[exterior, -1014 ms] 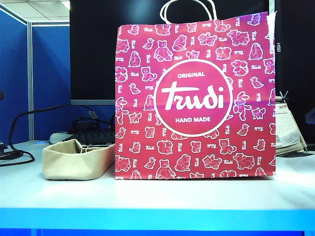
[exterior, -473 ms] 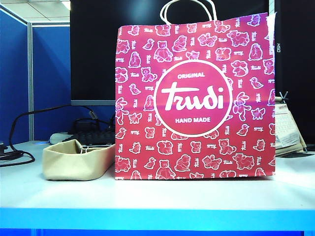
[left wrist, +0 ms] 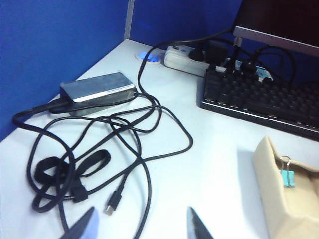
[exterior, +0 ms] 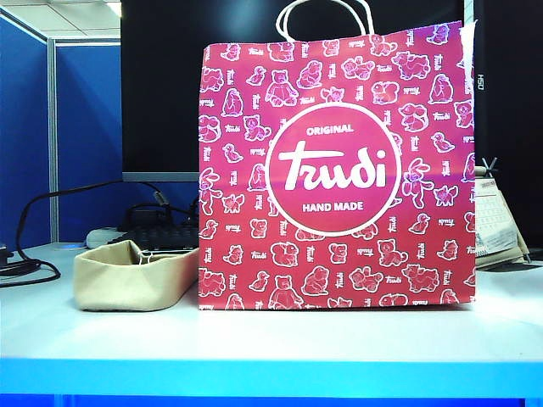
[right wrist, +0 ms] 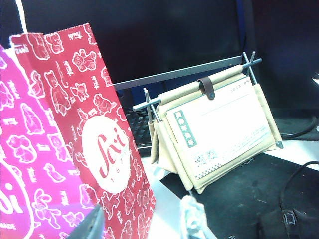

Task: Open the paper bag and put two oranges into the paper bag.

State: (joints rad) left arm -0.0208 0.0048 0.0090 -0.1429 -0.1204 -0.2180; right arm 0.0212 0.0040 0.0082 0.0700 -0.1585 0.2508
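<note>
In the exterior view the paper bag (exterior: 337, 174) stands upright near the middle of the surface (exterior: 271, 339), its broad printed face toward the camera and its long axis running across the view; its white cord handles (exterior: 326, 17) rise from a mouth that looks flat and unopened. A low beige fabric tray (exterior: 131, 275) sits just beside the bag on the surface's left side. No oranges show, nor either arm. In the left wrist view the left end effector (left wrist: 142, 224) hangs above the left part of the surface, its two tips standing apart with nothing between them; below lie a tangle of black cable (left wrist: 99, 159), a power adapter (left wrist: 97, 89), a keyboard (left wrist: 264, 102) and one corner of the tray (left wrist: 286, 194). The bag is not in this view. In the right wrist view the right end effector (right wrist: 144, 224) is likewise parted and empty, and the bag (right wrist: 75, 144) stands close by it with its narrow side panel turned this way; a desk calendar (right wrist: 217, 134) stands beyond. Judging by this, the right arm is the nearer to the bag's mouth.
</note>
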